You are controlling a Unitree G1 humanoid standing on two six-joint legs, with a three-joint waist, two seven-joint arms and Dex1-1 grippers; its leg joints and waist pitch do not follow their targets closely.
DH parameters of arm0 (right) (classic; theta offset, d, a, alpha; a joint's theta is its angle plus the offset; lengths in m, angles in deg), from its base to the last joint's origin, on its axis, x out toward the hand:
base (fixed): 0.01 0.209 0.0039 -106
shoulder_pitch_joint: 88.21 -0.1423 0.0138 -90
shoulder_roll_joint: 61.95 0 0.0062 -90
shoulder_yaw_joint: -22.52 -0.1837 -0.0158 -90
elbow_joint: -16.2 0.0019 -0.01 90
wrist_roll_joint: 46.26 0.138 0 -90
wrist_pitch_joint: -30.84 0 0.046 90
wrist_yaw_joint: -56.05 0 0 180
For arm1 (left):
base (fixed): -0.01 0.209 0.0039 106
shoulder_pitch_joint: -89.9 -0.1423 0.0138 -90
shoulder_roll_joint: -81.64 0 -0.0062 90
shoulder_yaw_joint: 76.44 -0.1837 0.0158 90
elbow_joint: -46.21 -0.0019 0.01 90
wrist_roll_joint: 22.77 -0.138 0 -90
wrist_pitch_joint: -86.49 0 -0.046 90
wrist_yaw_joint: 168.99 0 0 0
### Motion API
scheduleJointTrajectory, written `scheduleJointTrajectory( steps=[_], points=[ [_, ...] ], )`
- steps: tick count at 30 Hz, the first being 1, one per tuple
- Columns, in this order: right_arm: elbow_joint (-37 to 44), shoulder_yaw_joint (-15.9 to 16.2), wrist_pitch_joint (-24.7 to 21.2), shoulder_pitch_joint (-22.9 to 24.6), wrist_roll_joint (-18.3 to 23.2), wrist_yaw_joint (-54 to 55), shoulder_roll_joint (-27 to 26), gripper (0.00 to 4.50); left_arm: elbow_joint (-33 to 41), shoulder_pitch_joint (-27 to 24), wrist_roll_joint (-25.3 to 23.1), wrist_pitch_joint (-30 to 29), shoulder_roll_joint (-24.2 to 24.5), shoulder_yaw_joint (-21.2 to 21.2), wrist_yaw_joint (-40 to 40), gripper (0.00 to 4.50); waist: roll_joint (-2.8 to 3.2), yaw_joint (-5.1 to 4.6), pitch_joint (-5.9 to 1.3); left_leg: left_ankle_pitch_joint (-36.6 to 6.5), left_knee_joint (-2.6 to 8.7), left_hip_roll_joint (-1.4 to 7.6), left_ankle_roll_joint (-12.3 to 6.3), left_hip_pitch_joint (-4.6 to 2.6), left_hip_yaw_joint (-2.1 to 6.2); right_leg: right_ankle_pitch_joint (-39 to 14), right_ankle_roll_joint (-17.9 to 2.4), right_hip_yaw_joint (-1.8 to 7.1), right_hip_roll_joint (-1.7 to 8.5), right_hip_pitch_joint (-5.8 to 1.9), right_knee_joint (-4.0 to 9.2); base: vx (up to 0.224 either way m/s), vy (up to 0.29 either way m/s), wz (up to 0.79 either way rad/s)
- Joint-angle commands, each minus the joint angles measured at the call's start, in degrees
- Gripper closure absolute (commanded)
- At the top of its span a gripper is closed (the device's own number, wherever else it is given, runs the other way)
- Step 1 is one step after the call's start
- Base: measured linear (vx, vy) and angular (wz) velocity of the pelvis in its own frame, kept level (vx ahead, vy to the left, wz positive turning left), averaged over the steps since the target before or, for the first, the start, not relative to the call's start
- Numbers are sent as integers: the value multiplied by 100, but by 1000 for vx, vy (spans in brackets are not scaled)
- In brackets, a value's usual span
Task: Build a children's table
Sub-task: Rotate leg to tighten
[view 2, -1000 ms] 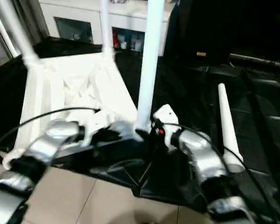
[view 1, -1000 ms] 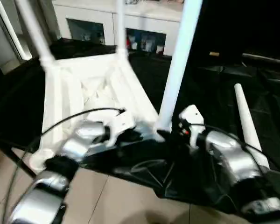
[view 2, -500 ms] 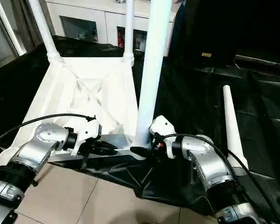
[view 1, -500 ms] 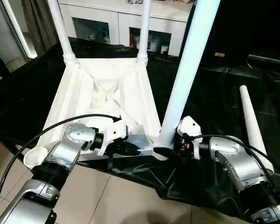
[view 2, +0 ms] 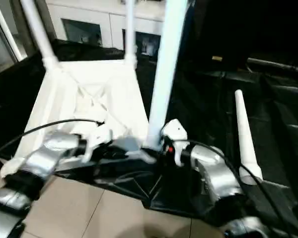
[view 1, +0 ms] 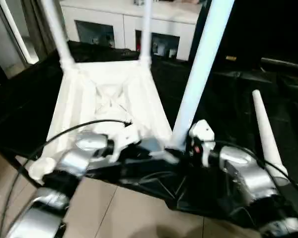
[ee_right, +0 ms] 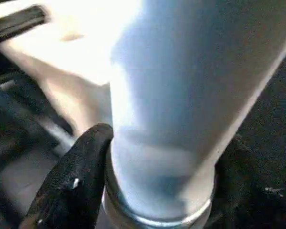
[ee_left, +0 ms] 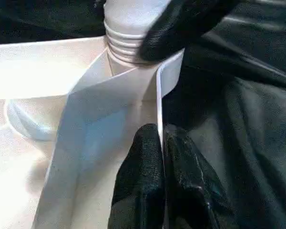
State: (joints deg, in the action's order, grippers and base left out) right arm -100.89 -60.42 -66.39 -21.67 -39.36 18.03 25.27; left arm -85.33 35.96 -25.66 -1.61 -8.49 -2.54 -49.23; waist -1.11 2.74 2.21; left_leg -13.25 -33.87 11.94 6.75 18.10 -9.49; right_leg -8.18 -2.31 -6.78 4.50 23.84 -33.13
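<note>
A: What do your wrists add?

B: My left claw (ee_left: 161, 157) is pinched on the upturned table top's (view 1: 109, 99) near rim; my right claw (ee_right: 152, 186) wraps the standing leg's (view 1: 201, 64) base.

A: Around?

B: Spare leg (view 1: 265, 134) lies on black sheet (view 1: 228, 109); cabinet (view 1: 119, 25) behind.

One white table top (view 1: 109, 106) lay upside down on one black sheet (view 1: 223, 114). Four white legs showed — three standing in its corner sockets (view 1: 201, 74), one lying loose (view 1: 265, 134). Two grippers — left (ee_left: 162, 188), right (ee_right: 148, 191) — and one cabinet (view 1: 119, 29).
</note>
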Motion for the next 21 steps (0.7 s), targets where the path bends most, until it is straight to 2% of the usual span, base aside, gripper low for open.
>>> scheduleJointTrajectory(
  steps=[1,3,4,5,8,11,13,15,18,21],
  points=[
    [-555,-215,-204,-71,-130,999,-299,182,-254,109,70,-63,-335,259,808,450,-40,1,-295,-696,380,29,-343,113,-36,-2934,-287,276,348,-327,529,0,0,0],
    [-847,-490,-347,-251,-26,1738,-657,182,-445,275,-88,-192,-614,219,1370,450,-52,-11,-317,-690,374,9,-312,124,-21,-2995,-250,253,351,-364,525,0,0,0],
    [-856,-499,-351,-257,-22,1757,-668,182,-452,281,-93,-196,-624,218,1390,450,-37,-14,-315,-671,374,19,-340,106,-29,-2929,-279,265,346,-335,532,0,0,0],
    [-1086,-597,-372,-409,-34,2196,-877,182,-613,420,-168,-255,-860,203,1733,450,-22,-14,-320,-653,375,20,-348,108,-26,-2867,-298,269,346,-339,524,0,0,0],
    [-1304,-627,-313,-547,-127,2525,-1018,182,-778,542,-243,-229,-1044,181,1971,450,-30,-1,-353,-470,377,35,-436,150,-19,-2323,-463,286,354,-389,441,0,0,0],
    [-1412,-610,-97,-624,-155,2483,-1079,182,-884,587,-346,-70,-1076,68,1901,450,-8,6,-364,-404,377,51,-532,140,-30,-1893,-680,303,363,-384,391,0,0,0],
    [-1383,-627,-33,-636,-109,2385,-1109,127,-903,587,-393,30,-1053,24,1858,450,-8,9,-347,-518,385,54,-549,135,-34,-1930,-735,303,365,-389,402,0,0,0],
    [-1326,-626,-16,-642,-96,2302,-1122,108,-938,585,-436,140,-1016,7,1829,450,-9,9,-340,-665,388,41,-549,125,-36,-2198,-649,295,363,-390,442,0,0,0],
    [-1168,-589,70,-619,-150,2322,-1102,87,-1028,621,-458,277,-997,36,1863,450,-8,10,-341,-662,393,48,-543,128,-31,-2262,-607,296,366,-385,450,0,0,0],
    [-653,-617,107,-418,-53,2123,-1014,87,-1188,684,-468,668,-1018,97,1970,450,41,15,-330,-718,399,39,-523,130,-25,-2285,-560,292,356,-395,465,0,0,0]
  ],
)
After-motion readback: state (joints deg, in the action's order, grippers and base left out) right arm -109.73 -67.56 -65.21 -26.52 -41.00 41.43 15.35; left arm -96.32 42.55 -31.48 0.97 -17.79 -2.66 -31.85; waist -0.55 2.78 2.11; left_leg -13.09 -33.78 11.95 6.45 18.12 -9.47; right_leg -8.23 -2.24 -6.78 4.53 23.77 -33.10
